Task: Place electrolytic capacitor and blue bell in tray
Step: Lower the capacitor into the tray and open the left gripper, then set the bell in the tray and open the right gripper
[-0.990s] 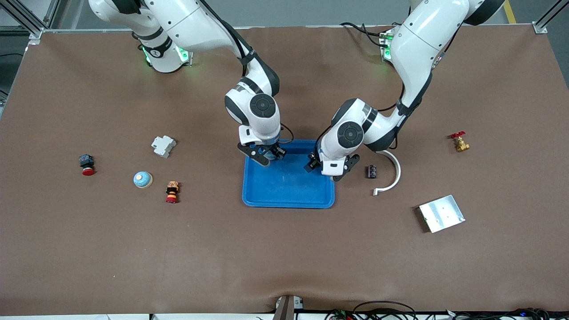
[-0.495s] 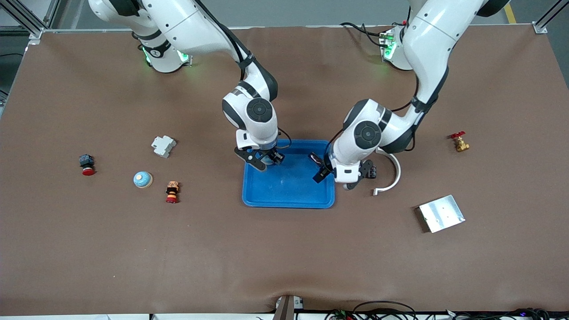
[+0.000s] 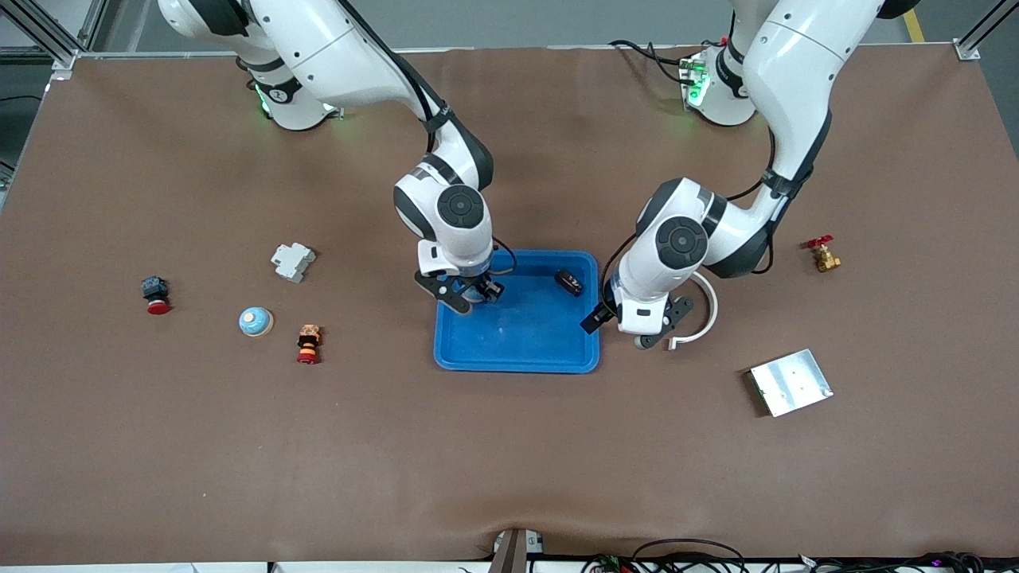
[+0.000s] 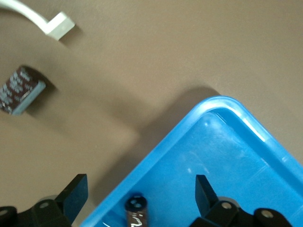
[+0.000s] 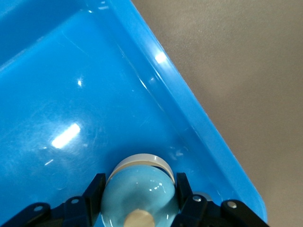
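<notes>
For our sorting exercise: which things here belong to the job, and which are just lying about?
Job: tray, capacitor in it, blue bell in right gripper.

Lying about: second bell, spare capacitor, black-red button, orange-red button, grey breaker, white curved strip, brass valve, silver plate.

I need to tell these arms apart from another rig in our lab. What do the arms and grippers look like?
Both arms are glossy white with dark grey joint bands and round dark caps at the wrist. Thin black cables loop along the forearms, and green lights glow at the bases. The left gripper and right gripper are black two-finger units below white wrist housings.
</notes>
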